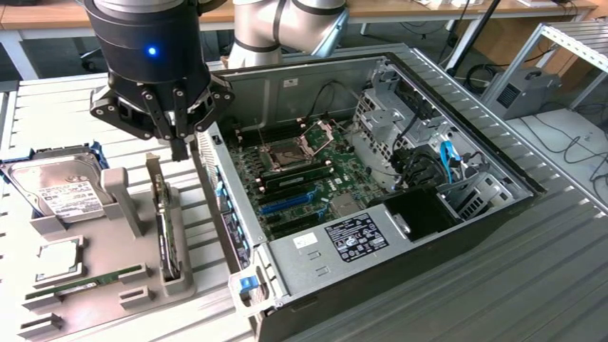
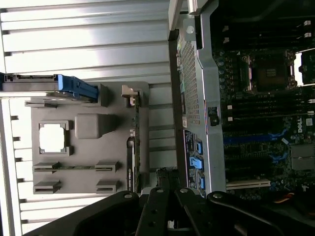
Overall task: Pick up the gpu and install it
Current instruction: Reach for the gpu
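closed fingers (image 1: 178, 146) near 1 gpu (image 1: 167, 242)

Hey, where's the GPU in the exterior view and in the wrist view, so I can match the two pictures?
Exterior view: the gpu stands on edge in the gray holder, on the side toward the computer case.
Wrist view: the gpu is the thin card on edge between the holder's blocks and the case.
Shared landmark: the blue-framed hard drive at one end of the holder.
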Controlling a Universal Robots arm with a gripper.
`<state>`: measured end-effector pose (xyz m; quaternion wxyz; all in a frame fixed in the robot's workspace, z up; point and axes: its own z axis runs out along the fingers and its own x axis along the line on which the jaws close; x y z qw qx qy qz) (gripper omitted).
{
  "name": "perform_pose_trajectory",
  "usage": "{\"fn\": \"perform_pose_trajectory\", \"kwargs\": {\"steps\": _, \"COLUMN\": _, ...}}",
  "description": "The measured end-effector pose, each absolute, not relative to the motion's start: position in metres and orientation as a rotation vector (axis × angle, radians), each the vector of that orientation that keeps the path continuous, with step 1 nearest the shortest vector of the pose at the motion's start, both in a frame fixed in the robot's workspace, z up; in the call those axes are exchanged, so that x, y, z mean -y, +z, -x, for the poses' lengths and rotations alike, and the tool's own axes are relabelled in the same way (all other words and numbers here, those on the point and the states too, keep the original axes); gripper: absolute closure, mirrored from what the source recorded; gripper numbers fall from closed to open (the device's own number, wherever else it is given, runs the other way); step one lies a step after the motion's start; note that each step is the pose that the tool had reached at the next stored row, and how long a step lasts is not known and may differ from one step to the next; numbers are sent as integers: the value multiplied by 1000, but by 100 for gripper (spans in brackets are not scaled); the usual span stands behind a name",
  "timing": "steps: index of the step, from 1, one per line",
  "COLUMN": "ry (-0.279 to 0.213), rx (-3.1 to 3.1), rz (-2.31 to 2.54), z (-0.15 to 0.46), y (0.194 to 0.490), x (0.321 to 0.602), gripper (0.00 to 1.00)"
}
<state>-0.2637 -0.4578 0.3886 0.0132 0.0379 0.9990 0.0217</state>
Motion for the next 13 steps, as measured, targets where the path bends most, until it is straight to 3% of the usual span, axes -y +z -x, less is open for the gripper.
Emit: {"fn": "perform_pose_trajectory", "kwargs": {"steps": 13, "ry": 68, "rx": -3112, "rz": -118, "z": 264, "y": 388, "x": 462, "gripper": 89}}
